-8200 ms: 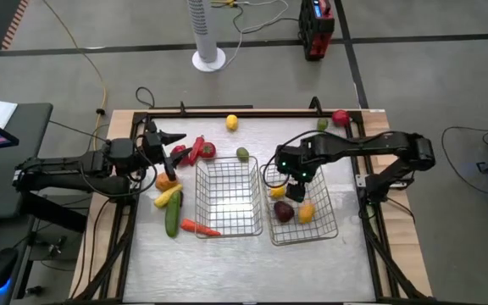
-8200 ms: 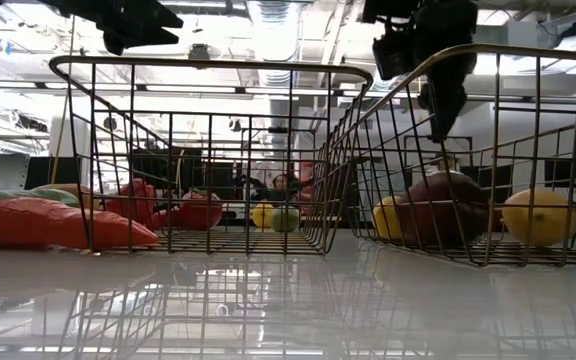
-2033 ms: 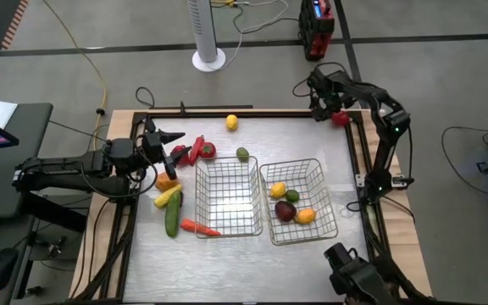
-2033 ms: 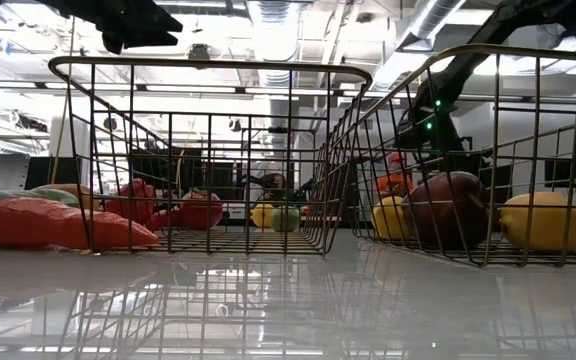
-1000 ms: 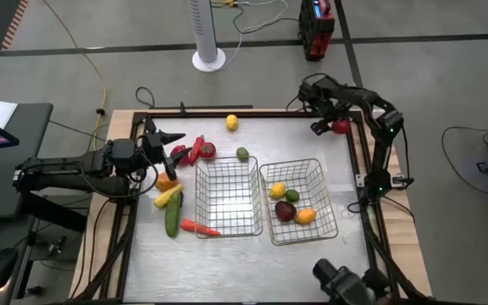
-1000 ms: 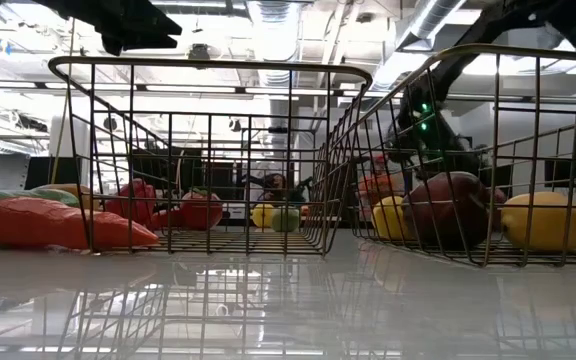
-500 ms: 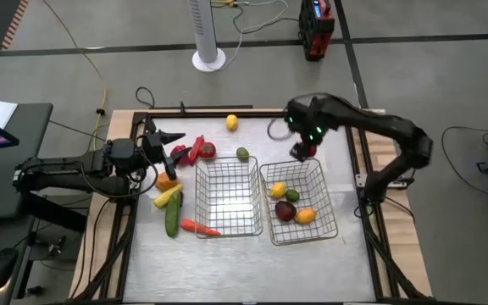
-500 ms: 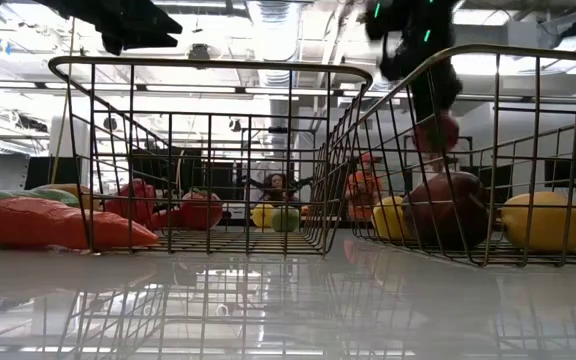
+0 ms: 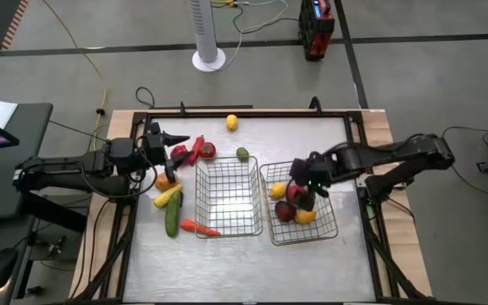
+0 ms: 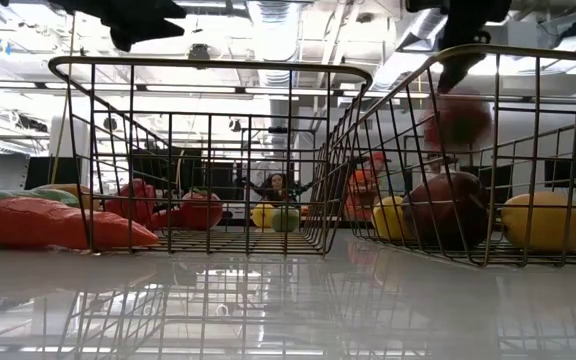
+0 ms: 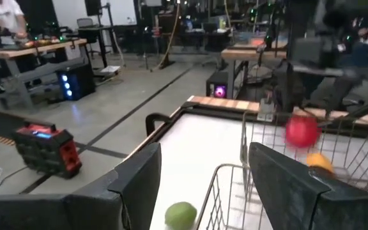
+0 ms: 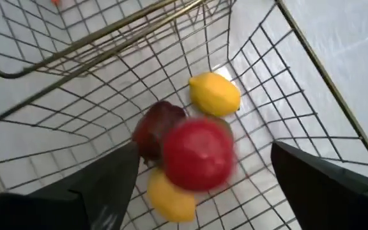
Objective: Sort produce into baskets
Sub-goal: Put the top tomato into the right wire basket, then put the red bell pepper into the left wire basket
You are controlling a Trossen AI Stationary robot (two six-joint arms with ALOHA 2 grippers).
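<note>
A red apple [image 12: 199, 153] is in mid-air between the spread fingers of my open right gripper [image 9: 305, 191], above the right basket [image 9: 333, 222]; it shows blurred [image 10: 458, 120] inside that basket's walls. Below it lie a dark plum [image 12: 152, 128] and two lemons [image 12: 214, 94]. The left basket [image 9: 200, 195] holds nothing. My left gripper [image 9: 172, 142] hovers open over the produce at the table's left: red peppers [image 9: 200, 151], a cucumber [image 9: 172, 219] and a carrot [image 9: 200, 227].
A lemon [image 9: 232, 122] lies near the far edge and a lime [image 9: 242, 154] just beyond the left basket. A dark frame [image 9: 227, 111] runs round the table top. The near half of the table in front of the baskets is bare.
My right gripper has carried the red apple from the table's far right corner toward the near side, to a place over the right basket, and has opened there. The apple has come free and is dropping into that basket.
</note>
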